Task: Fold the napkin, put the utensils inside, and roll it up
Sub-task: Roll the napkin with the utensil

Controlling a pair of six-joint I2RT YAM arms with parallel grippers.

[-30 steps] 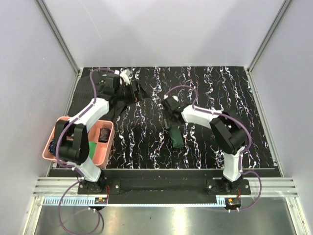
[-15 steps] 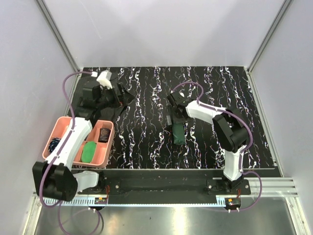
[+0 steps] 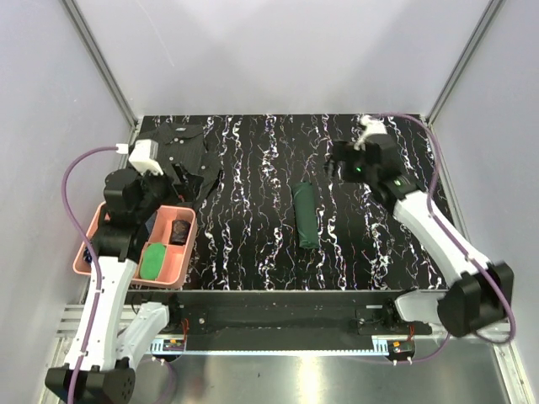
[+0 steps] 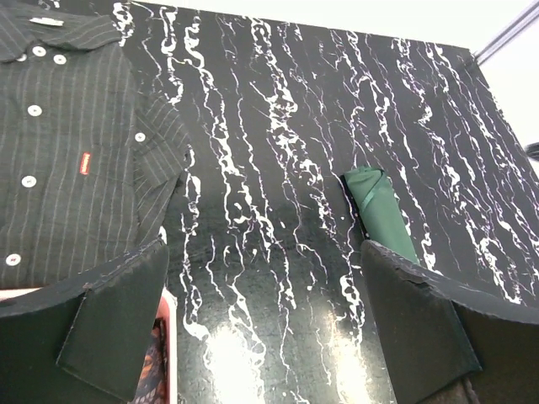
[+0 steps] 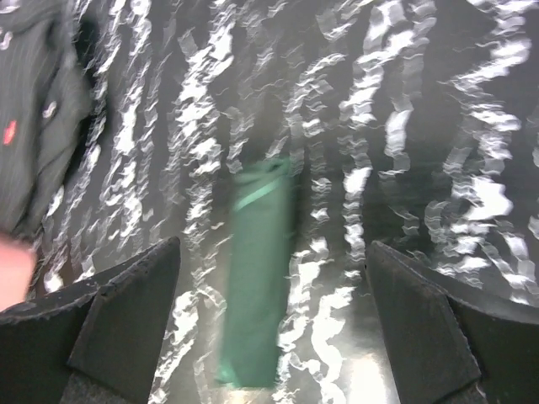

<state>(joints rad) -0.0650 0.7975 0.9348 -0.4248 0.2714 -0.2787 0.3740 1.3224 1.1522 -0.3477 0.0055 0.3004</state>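
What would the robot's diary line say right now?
napkin: rolled, on table | left fingers: open, empty | right fingers: open, empty

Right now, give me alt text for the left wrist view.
The dark green napkin lies rolled up on the black marbled table, right of centre, with nothing touching it. The left pincer is open and empty, its fingers framing the bottom corners. A dark pinstriped shirt lies flat at upper left.

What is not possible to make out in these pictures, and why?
Fork: seen in no view; whether the rolled napkin holds it cannot be told.
Napkin's folds: right wrist view, motion blur.
Pink tray's left part: top view, left arm covers it.
Shirt: left wrist view, cut by the frame edge.
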